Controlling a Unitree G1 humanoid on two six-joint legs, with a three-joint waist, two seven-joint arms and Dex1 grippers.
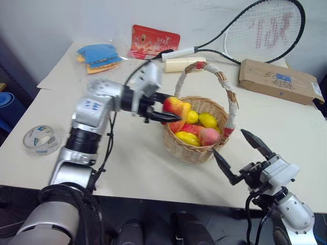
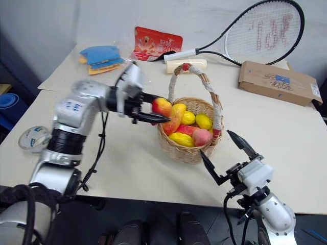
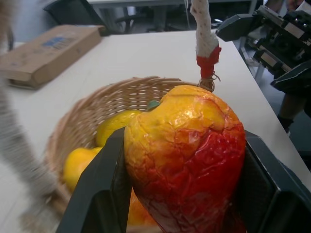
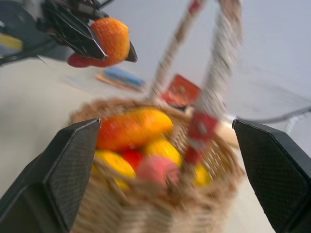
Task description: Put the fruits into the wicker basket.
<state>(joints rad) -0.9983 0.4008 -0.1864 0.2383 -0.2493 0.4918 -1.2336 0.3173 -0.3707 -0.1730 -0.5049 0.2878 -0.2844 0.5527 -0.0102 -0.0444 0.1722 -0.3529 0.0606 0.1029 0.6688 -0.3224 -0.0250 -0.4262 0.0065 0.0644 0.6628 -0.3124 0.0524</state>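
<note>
Left gripper [image 1: 162,113] pinches a red-yellow fruit [image 1: 176,108] over the wicker basket [image 1: 196,148] rim; right gripper [image 1: 244,156] fingers spread. Next: carry it inward, then release.

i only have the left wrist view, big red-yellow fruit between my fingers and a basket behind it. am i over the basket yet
Observer: The left gripper holds the mango just above the wicker basket, at its rim on the robot's left.
Operator: whats already in there
Observer: Several yellow fruits, a pink peach and an orange-red one leaning on the rim.
Operator: where is the other arm
Observer: The right gripper is wide open and empty, beside the basket on the robot's right.
</note>
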